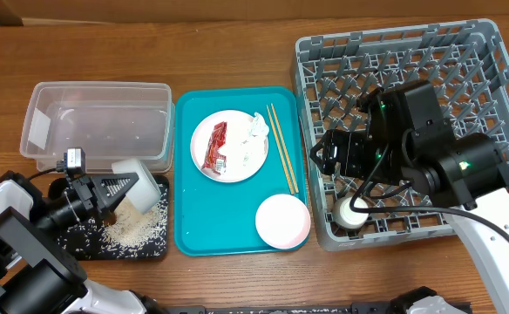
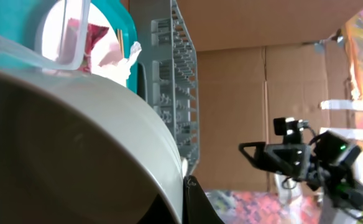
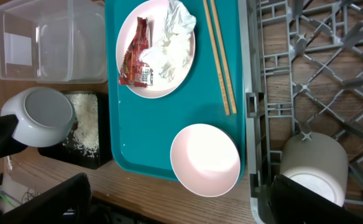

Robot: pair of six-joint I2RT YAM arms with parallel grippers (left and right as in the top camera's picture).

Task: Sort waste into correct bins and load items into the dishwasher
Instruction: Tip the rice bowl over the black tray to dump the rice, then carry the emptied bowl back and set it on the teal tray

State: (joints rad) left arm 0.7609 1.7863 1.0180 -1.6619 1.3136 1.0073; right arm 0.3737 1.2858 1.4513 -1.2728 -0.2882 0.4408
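Tips bowl, rim pinched in left claw, over black tray at front-left corner to dump rice as food waste, and hangs right claw, spread, over rack at right edge near cup lying inside.

A wooden table is covered side by side by a clear plastic container with a black speckled tray just before it, a teal tray and a grey dishwasher rack.

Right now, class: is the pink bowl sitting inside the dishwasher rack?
No, the pink bowl lies on the teal tray, outside the grey rack.
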